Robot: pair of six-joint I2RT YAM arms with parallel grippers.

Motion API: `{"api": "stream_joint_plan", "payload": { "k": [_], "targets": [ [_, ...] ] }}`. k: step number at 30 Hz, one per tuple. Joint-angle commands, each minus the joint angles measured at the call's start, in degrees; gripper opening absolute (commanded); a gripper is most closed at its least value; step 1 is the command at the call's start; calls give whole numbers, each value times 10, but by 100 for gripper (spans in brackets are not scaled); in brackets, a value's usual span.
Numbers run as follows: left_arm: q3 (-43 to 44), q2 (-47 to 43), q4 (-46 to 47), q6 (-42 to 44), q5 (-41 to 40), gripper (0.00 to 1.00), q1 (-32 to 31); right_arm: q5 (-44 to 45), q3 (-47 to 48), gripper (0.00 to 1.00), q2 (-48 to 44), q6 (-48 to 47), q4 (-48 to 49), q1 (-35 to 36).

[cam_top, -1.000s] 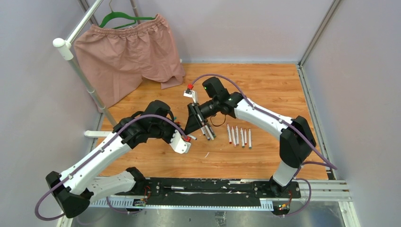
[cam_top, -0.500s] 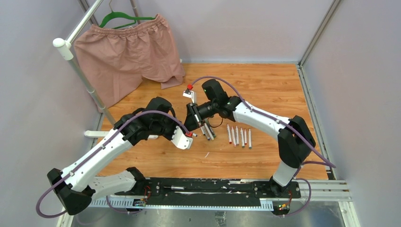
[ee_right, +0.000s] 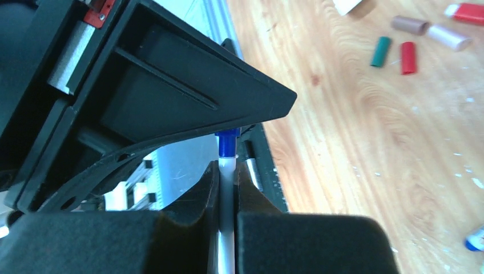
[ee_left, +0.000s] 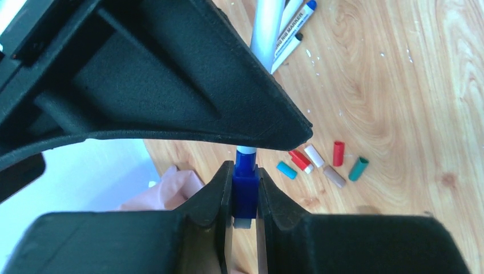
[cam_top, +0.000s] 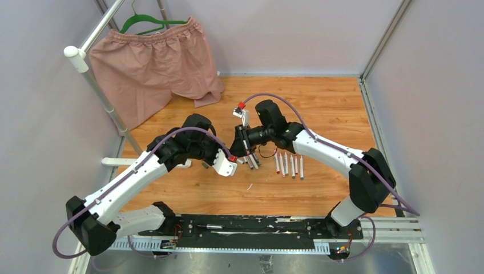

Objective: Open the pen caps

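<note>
One pen (ee_right: 226, 162), two claws on it, right at the middle of the top view. The left claw (ee_left: 245, 177) pinches the blue cap (ee_left: 245, 197), its fingers pressed tight to the cap's flat sides. The right claw (ee_right: 227, 174) is clamped on the white barrel (ee_right: 227, 240), with the cap poking out just past its fingertips. The two claws meet nose to nose, close to touching. The pen's long axis runs straight from one claw into the other, so the cap lies dead ahead of the right claw and the barrel dead ahead of the left. By my reading, the pull has to go along that line, each arm backing away from the other; any sideways drift risks bending the pen or slipping the grip. Beyond them on the table (cam_top: 319, 114), loose caps (ee_left: 322, 162) lie scattered at the right of the left wrist view. A row of pens (cam_top: 288, 164) waits just right of the claws. Far back, upper left, pink shorts (cam_top: 154, 63) hang.
</note>
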Motion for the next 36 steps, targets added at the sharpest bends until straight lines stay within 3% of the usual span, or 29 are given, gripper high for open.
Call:
{"api": "stream_joint_plan", "payload": {
  "k": [1, 13, 15, 19, 23, 27, 32, 36],
  "targets": [
    [9, 26, -4, 9, -126, 0, 82, -18, -52, 0, -49, -59, -145, -11],
    [-7, 31, 30, -6, -130, 0, 107, 30, -81, 0, -96, -94, -214, -39],
    [-9, 39, 29, -41, -127, 0, 107, 107, -74, 0, -112, -109, -237, -56],
    [-13, 83, 14, -130, -116, 0, 108, 385, -78, 0, -147, -129, -262, -61],
    [-33, 121, 29, -187, -92, 0, 115, 543, -99, 0, -158, -128, -257, -82],
    [-56, 165, 58, -226, -69, 0, 118, 612, -131, 3, -145, -129, -240, -106],
    [-93, 200, 114, -269, -51, 0, 118, 630, -164, 9, -114, -122, -188, -108],
    [-121, 207, 143, -287, -63, 13, 117, 649, -160, 11, -75, -115, -156, -107]
  ]
}}
